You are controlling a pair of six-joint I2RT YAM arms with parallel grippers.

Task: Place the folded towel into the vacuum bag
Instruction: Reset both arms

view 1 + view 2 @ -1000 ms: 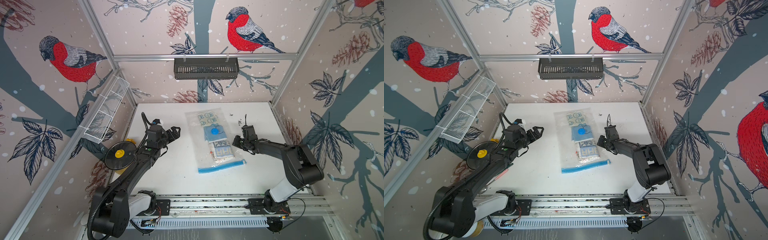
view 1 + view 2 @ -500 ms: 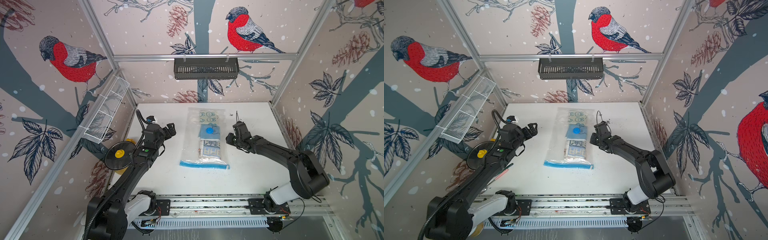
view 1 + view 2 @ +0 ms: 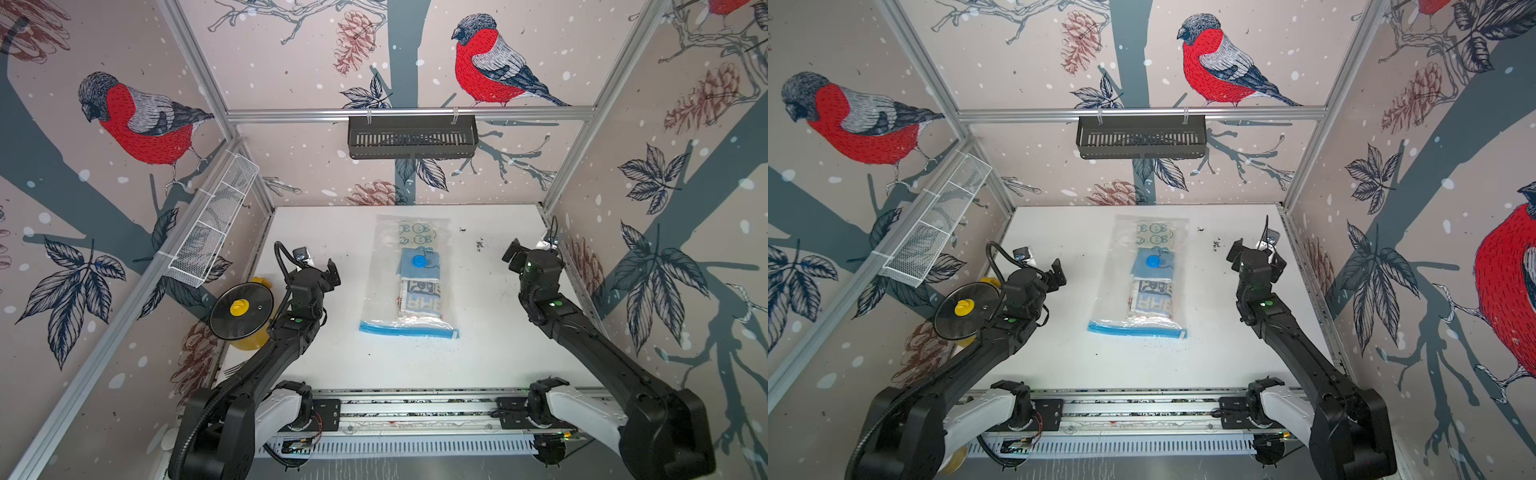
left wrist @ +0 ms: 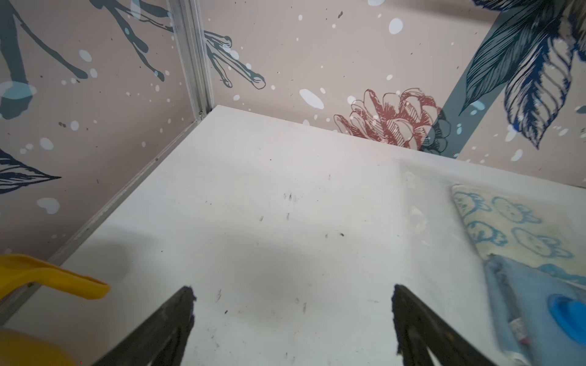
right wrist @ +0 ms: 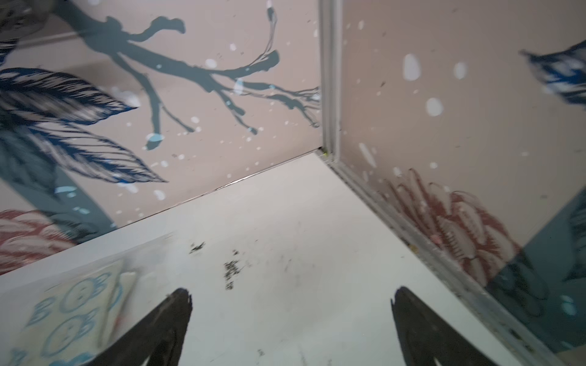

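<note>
The clear vacuum bag point(image 3: 384, 291) lies flat mid-table in both top views, its blue zip strip point(image 3: 409, 330) at the near edge and its round blue valve cap point(image 3: 418, 261) on top. Inside it lie folded towels in a row: a pale one with blue prints point(image 3: 417, 235) at the far end, a blue one point(image 3: 428, 272) under the cap, and a patterned one point(image 3: 422, 301) nearest the strip. My left gripper point(image 3: 320, 266) point(image 4: 291, 291) hovers open, left of the bag. My right gripper point(image 3: 534, 249) point(image 5: 291, 293) is open by the right wall, well clear of the bag point(image 3: 1117, 286).
A yellow pot with a glass lid point(image 3: 241, 309) stands at the table's left edge beside my left arm. A white wire basket point(image 3: 212, 226) hangs on the left wall and a black shelf point(image 3: 411, 137) on the back wall. Dark crumbs point(image 3: 480, 245) dot the table.
My right gripper, shut at the bag's right side a second ago, has opened and pulled away to the right wall. The bag has swung straight and shifted left. My left gripper drew back slightly.
</note>
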